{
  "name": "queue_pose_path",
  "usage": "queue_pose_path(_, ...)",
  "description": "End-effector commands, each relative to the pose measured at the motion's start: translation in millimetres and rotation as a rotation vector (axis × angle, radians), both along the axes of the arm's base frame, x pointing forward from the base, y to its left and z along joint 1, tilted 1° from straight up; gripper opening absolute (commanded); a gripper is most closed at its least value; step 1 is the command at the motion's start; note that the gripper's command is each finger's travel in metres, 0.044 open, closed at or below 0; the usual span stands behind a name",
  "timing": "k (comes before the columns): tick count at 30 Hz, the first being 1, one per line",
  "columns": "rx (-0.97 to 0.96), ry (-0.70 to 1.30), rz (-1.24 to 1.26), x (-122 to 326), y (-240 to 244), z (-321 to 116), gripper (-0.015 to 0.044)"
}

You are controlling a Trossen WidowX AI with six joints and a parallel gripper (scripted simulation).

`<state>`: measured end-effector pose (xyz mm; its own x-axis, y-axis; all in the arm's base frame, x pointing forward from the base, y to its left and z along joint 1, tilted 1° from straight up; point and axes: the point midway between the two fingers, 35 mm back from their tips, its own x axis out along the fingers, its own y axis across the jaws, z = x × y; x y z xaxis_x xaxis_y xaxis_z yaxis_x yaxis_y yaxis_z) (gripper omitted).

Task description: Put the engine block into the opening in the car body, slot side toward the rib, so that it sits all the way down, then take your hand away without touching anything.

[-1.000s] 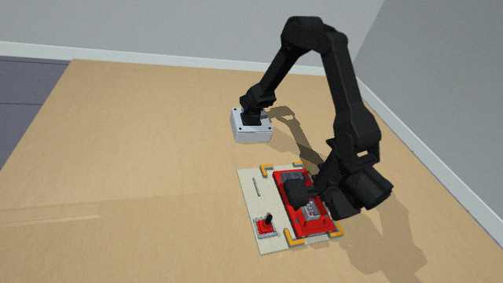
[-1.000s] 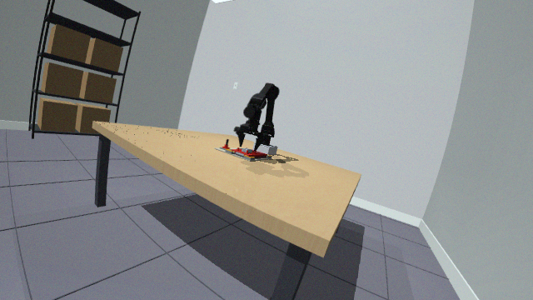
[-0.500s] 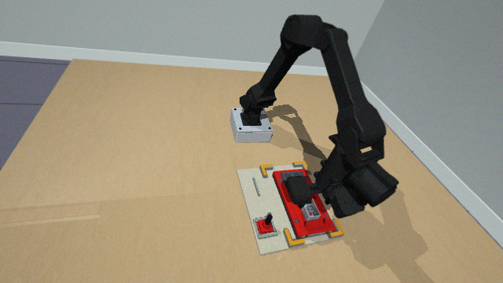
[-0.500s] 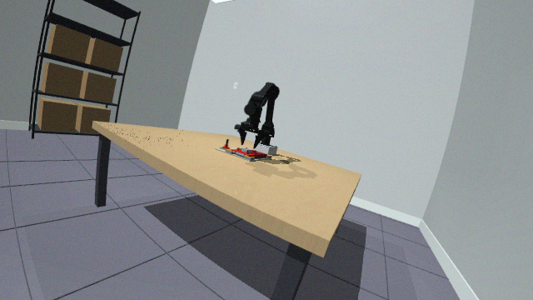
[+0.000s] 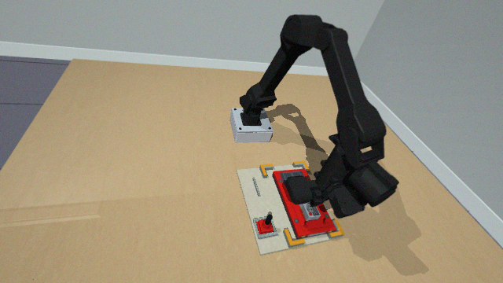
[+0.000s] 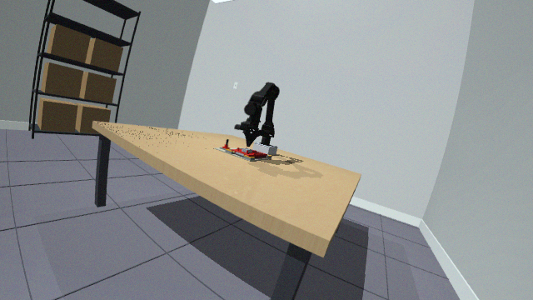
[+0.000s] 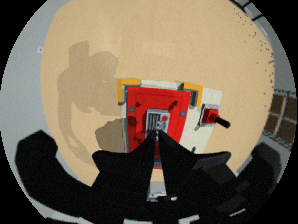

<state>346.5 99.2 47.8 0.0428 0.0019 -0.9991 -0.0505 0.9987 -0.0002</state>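
Observation:
The grey engine block [image 5: 311, 212] [image 7: 156, 118] sits in the opening of the red car body [image 5: 300, 226] [image 7: 138, 103]. How deep it sits and how its slot side lies to the rib I cannot tell. My gripper [image 7: 156, 132] [image 6: 249, 145] is shut with nothing between the fingers. Its tips are close together over the near end of the block in the wrist view and hide part of it. Whether they touch the block is not clear.
The car body lies between yellow corner brackets [image 5: 296, 240] [image 7: 129, 82] on a pale board [image 5: 271, 245] [image 7: 214, 96]. A red piece with an upright black stick [image 5: 269, 218] [image 7: 220, 121] stands beside it. The arm's white base box [image 5: 253, 137] is behind.

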Motion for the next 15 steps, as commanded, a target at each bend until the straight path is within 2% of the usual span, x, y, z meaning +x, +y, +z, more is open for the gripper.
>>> queue_pose_path(1, -0.007, 0.0, 0.0, -0.2, -0.9, 0.6, 0.0)
queue_pose_path(14, -0.007, 0.0, 0.0, -0.2, -0.9, 0.6, 0.0)
queue_pose_path(15, -0.007, 0.0, 0.0, -0.2, -0.9, 0.6, 0.0026)
